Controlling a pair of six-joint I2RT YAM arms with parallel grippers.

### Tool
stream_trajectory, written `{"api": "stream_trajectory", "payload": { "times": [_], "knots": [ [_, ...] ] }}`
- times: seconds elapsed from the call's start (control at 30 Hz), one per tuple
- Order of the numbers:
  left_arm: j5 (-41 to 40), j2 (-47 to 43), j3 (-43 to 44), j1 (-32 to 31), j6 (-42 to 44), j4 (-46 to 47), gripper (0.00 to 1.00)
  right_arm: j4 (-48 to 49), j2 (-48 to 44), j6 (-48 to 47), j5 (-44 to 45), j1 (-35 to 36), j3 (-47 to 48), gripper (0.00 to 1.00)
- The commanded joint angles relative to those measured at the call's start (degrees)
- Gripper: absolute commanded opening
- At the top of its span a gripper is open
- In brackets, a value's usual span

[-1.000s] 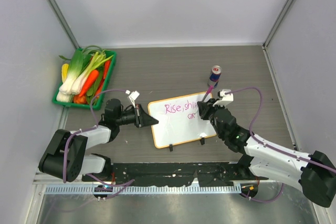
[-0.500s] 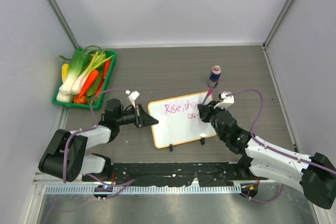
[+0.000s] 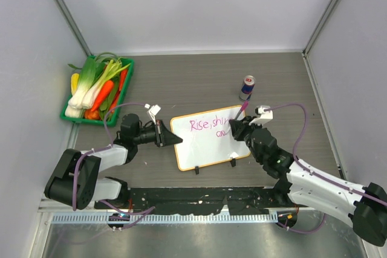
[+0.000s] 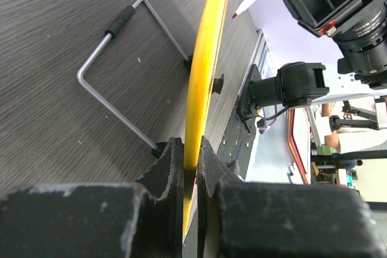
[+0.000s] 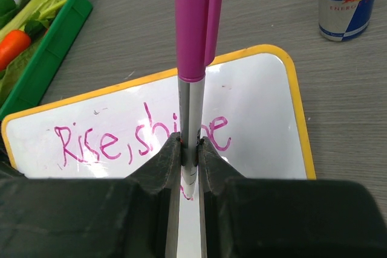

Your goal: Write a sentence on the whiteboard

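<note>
Whiteboard (image 3: 205, 143), one, pinched at its edge by left tool (image 4: 190, 149); right tool (image 5: 188, 149) grips one pink marker (image 5: 196, 22).

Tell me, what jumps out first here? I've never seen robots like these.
The pink sentence on the orange-framed whiteboard in the middle of the scene catches the eye; it reads roughly "Rise, shine". The right gripper pinches a pink marker over the words, while the left gripper clamps the board's left edge. At the far left a green tray of bright vegetables stands out, and a blue drink can sits behind the board.
</note>
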Motion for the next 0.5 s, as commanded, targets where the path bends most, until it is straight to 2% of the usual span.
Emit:
{"api": "stream_trajectory", "payload": {
  "times": [0.0, 0.47],
  "knots": [
    [-5.69, 0.54, 0.03, 0.21, 3.89, -3.88, 0.0, 0.38, -4.09, -0.44, 0.56, -0.16, 2.85, 0.01],
    [-5.69, 0.54, 0.03, 0.21, 3.89, -3.88, 0.0, 2.22, -0.58, -2.46, 4.51, -0.07, 2.42, 0.01]
  ]
}}
